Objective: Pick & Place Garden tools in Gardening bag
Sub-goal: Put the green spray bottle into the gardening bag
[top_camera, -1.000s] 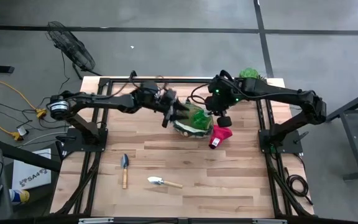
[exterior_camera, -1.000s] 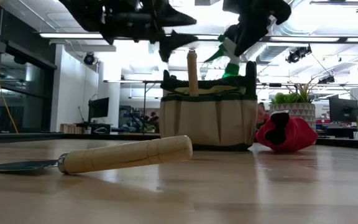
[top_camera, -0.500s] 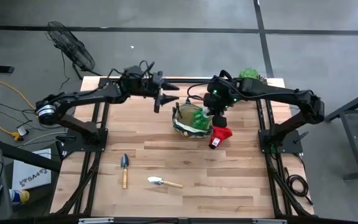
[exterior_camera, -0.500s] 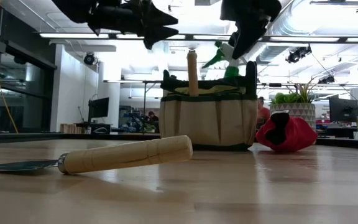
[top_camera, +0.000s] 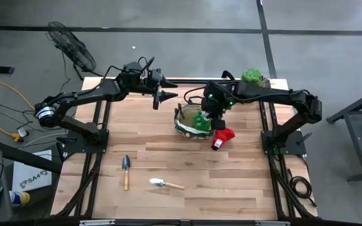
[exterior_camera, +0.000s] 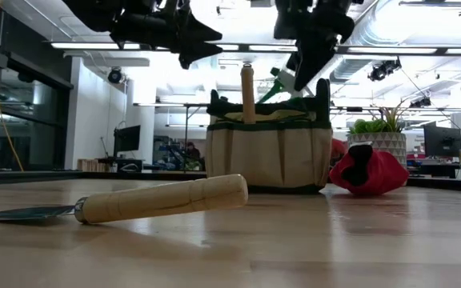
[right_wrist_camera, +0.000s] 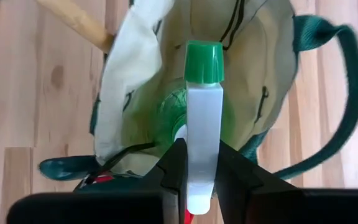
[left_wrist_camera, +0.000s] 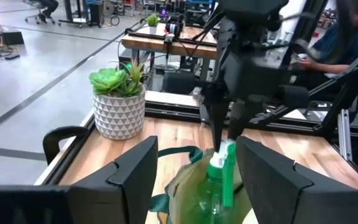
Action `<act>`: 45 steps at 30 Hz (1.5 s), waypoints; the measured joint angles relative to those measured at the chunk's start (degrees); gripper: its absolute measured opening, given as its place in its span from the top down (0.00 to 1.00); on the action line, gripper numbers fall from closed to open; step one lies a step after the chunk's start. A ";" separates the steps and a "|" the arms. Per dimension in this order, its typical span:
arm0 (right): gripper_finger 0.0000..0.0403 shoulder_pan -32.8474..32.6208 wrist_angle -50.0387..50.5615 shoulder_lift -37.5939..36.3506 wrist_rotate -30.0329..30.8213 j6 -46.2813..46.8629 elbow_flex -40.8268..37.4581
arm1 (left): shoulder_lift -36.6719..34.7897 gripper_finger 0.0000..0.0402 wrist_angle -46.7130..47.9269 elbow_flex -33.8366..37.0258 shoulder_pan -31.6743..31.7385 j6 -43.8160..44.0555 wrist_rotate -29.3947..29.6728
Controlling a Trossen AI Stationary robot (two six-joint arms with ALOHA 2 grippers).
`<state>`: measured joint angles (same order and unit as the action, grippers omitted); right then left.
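Observation:
The tan gardening bag (top_camera: 192,123) stands on the table at the far middle, and a wooden tool handle (exterior_camera: 248,92) sticks up out of it. My right gripper (top_camera: 210,112) is above the bag, shut on the green spray bottle (right_wrist_camera: 166,115), whose body is down in the bag's mouth. My left gripper (top_camera: 166,96) is open and empty, in the air just left of the bag and farther back. A red item (top_camera: 221,138) lies right of the bag. Two wooden-handled trowels (top_camera: 126,170) (top_camera: 166,184) lie near the front. My right gripper pinches the bottle's white spray head (right_wrist_camera: 202,140) between its two fingers (right_wrist_camera: 174,163), behind the green nozzle cap (right_wrist_camera: 204,61). The fingers come from above, pointing down. The bottle hangs tilted below them with its green body inside the bag's mouth; whether it rests on the bottom cannot be told.
A green succulent in a pale pot (top_camera: 252,76) stands at the table's far right corner, behind the bag. The bag's dark green loop handles (right_wrist_camera: 347,93) lie out over the wood. A person sits beyond the table's right side (left_wrist_camera: 347,37).
My left gripper has drawn back from the bag's left rim, toward the table's far left and up. My right gripper has come down a little over the bag, and the spray bottle has tipped and sunk lower into the bag's mouth.

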<state>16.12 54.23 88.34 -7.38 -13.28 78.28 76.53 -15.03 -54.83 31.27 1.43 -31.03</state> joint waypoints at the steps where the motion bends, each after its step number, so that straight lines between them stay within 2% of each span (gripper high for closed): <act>1: 0.89 -0.01 0.34 0.40 0.18 -0.01 0.00 | 0.00 0.47 -0.02 0.00 -0.04 -0.08 -0.06; 15: 0.86 -1.54 2.30 3.19 4.77 0.11 0.00 | 0.00 0.47 0.25 0.00 -0.03 0.11 -0.09; 25: 0.79 -1.51 2.74 2.94 6.85 2.67 0.00 | 0.00 0.47 0.26 0.00 -0.02 0.30 -0.06; 30: 0.72 -1.51 2.63 2.43 5.68 3.12 0.00 | 0.00 0.47 0.29 0.02 -0.02 0.31 -0.06; 40: 0.51 -1.51 2.92 2.43 5.72 3.23 0.00 | 0.02 0.47 0.29 0.02 -0.04 0.33 -0.04; 45: 0.47 -1.51 4.53 2.43 5.97 5.31 0.00 | 0.02 0.47 0.29 0.02 -0.04 0.35 -0.02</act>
<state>14.61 58.76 90.76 -1.41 -7.97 78.28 76.55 -14.74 -54.81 31.22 1.78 -31.05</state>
